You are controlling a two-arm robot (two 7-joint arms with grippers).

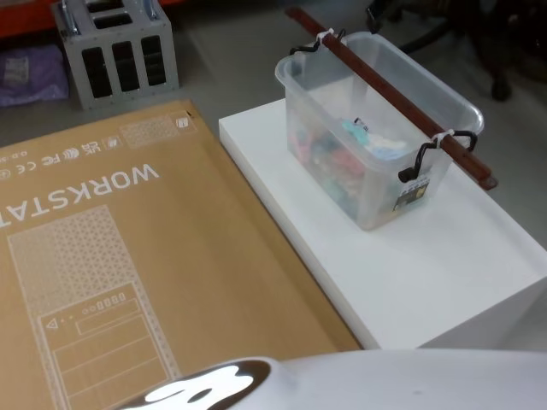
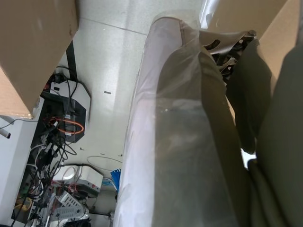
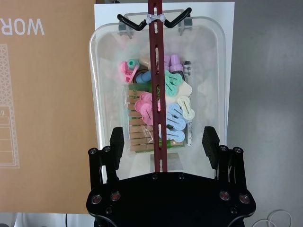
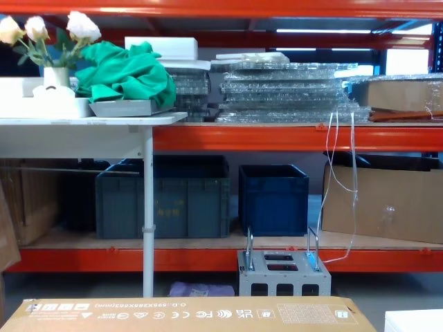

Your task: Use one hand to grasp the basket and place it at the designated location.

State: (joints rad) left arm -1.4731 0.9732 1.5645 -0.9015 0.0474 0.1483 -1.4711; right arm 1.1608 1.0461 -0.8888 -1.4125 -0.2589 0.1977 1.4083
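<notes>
The basket (image 1: pixel 342 94) is a translucent plastic tub standing on a white platform (image 1: pixel 444 282), with coloured clothes pegs inside. A long maroon slotted bar handle (image 1: pixel 402 98) lies across its rim, tied with white ties to black hooks at both ends. In the right wrist view my right gripper (image 3: pixel 163 142) hangs open above the basket (image 3: pixel 106 94). Its two black fingers (image 3: pixel 117 142) stand on either side of the handle (image 3: pixel 156 71), apart from it, over the near end of the tub. My left arm is parked beside my body.
A large flat cardboard box (image 1: pixel 128 256) lies left of the platform. A grey metal box with two loop handles (image 1: pixel 115 47) stands on the floor behind it. Orange shelving with dark blue crates (image 4: pixel 273 190) fills the background. Cables clutter the floor (image 2: pixel 61 123).
</notes>
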